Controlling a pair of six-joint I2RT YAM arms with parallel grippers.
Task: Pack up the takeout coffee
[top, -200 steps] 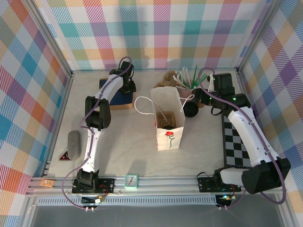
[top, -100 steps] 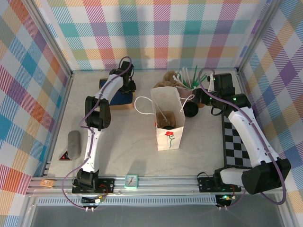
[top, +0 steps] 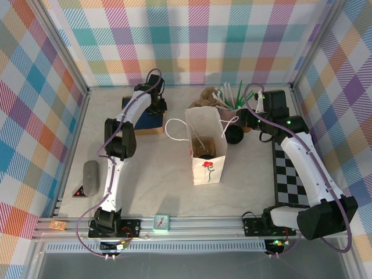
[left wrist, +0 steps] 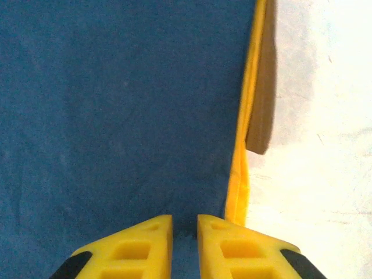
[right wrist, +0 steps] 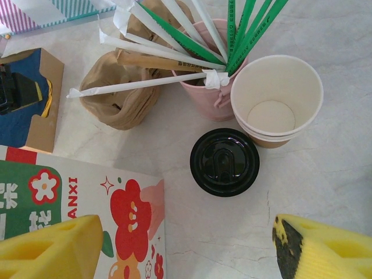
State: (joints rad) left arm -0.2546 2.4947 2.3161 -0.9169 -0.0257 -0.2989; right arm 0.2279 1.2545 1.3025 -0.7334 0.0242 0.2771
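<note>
Top: takeout coffee (top: 235, 135) upright just under right tool (top: 242, 123), paper bag (top: 206, 145) beside; left wrist: left tool (left wrist: 185, 224) nearly pressed together over blue cloth (left wrist: 116, 104); right wrist: right tool spread, coffee dead ahead, so likely pre-grasp, next descend and close.
</note>
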